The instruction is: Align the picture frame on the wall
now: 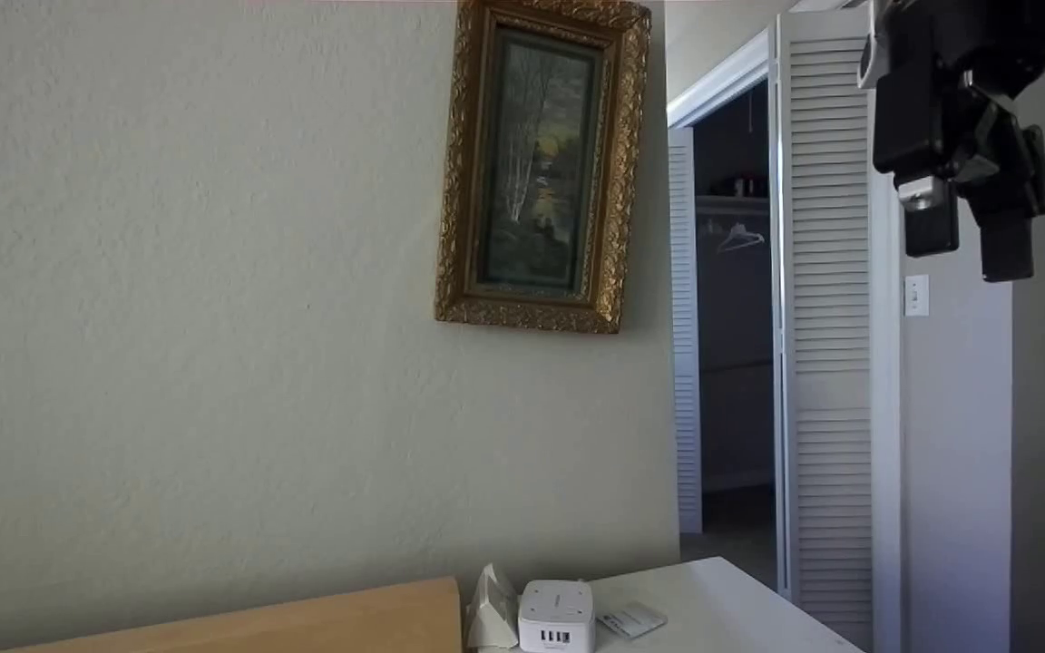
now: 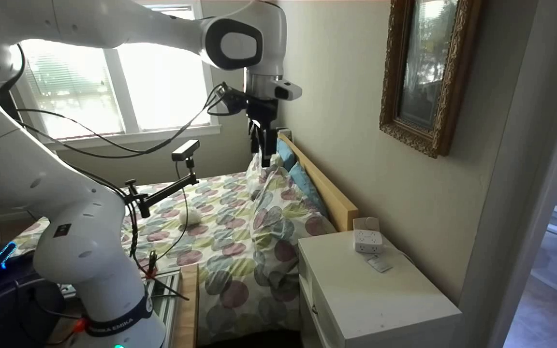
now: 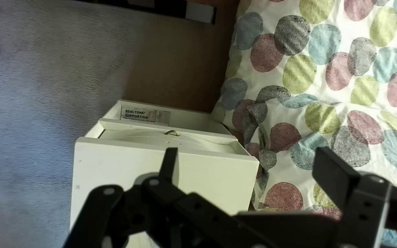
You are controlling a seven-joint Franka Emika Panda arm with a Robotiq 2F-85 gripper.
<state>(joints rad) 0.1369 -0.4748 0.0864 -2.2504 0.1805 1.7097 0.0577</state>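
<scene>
Although hung on the wall [image 1: 214,272], not yet straight, to judge by the slant. Find the picture frame [image 1: 541,168] high up near the wall's edge in an exterior view, leaning to the right at the top and sloping down to the right along the lower edge; possibly exaggerated by the camera angle. Cropped at the top in both exterior views, so impossible to check fully there. As for the gripper [image 3: 248,163], spread wide, holding nothing at all, pointing down and apart from the picture frame in both exterior views. Count the hanging as done, then, and the straightening as not yet done, with no contact under way. Probably remaining: reaching the picture frame, nudging the lower end to the right, as seen facing the wall, checking for level, and backing off without knocking it askew.
</scene>
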